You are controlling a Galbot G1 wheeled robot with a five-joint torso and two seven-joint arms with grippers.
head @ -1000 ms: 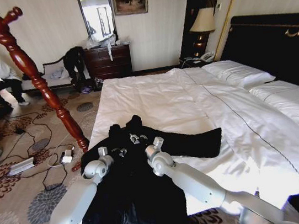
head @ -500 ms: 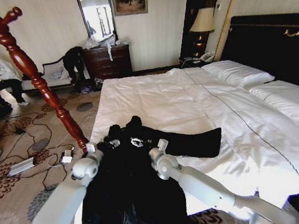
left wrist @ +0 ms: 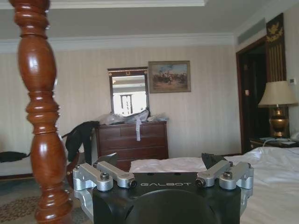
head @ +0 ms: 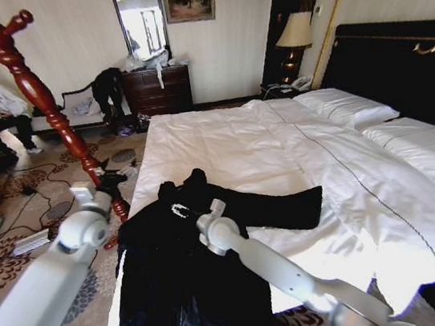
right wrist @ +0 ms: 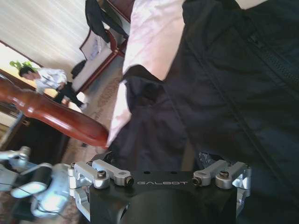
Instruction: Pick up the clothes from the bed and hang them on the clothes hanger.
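Note:
The black coat (head: 185, 281) lies spread on the near left corner of the white bed (head: 281, 154), its hem hanging over the edge. My right gripper (head: 182, 210) hovers open just over the collar area, and the right wrist view shows the coat (right wrist: 224, 84) close below the open right gripper (right wrist: 159, 158). My left gripper (head: 116, 175) is off the bed to the left, open and holding nothing, close to the lower pole of the reddish-brown clothes hanger (head: 47, 106). In the left wrist view the left gripper (left wrist: 161, 161) stands beside the hanger pole (left wrist: 42, 116).
A brown dresser (head: 157, 89) with a small dark garment (head: 106, 85) beside it stands against the far wall. Cables and a power strip (head: 30, 240) lie on the patterned carpet left of the bed. A lamp (head: 294, 34) and the black headboard (head: 398, 64) are at the right.
My left arm has swung left off the coat to the hanger's pole. My right gripper has shifted a little left over the collar. The coat lies as before.

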